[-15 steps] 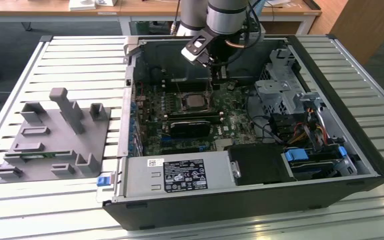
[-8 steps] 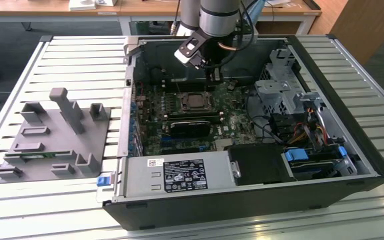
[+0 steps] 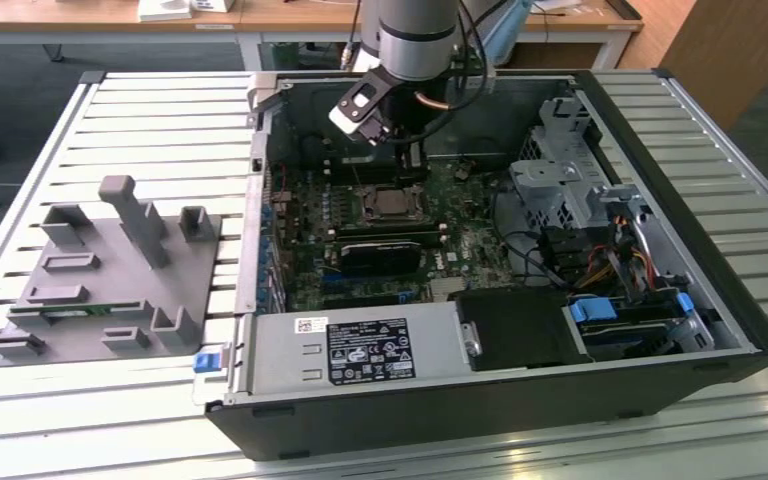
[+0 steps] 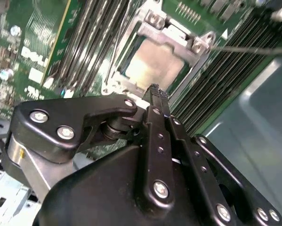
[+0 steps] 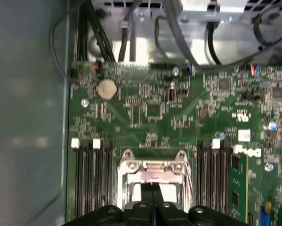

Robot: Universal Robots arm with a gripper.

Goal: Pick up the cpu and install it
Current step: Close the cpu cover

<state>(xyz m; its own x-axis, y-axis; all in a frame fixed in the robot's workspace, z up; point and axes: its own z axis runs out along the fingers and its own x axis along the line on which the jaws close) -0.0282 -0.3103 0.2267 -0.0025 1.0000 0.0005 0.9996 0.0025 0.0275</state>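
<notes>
The cpu [image 4: 156, 63] lies flat inside the metal-framed socket [image 4: 176, 35] on the green motherboard [image 3: 451, 240], its shiny top showing. In the exterior view the cpu [image 3: 391, 205] sits mid-board inside the open computer case. My gripper [image 3: 414, 165] hangs just above the socket's far side. In both wrist views the black fingers are pressed together with nothing between them, the tips [image 4: 155, 90] hovering over the chip's edge. In the first wrist view the gripper [image 5: 153, 190] covers the middle of the cpu [image 5: 172, 190], below the socket frame's top bar.
Memory slots [image 5: 91, 179] flank the socket on both sides. A drive cage [image 3: 564, 180] and cables fill the case at the exterior view's right, and the power supply [image 3: 357, 350] is in front. A grey fixture block [image 3: 104, 280] stands on the slatted table at the exterior view's left.
</notes>
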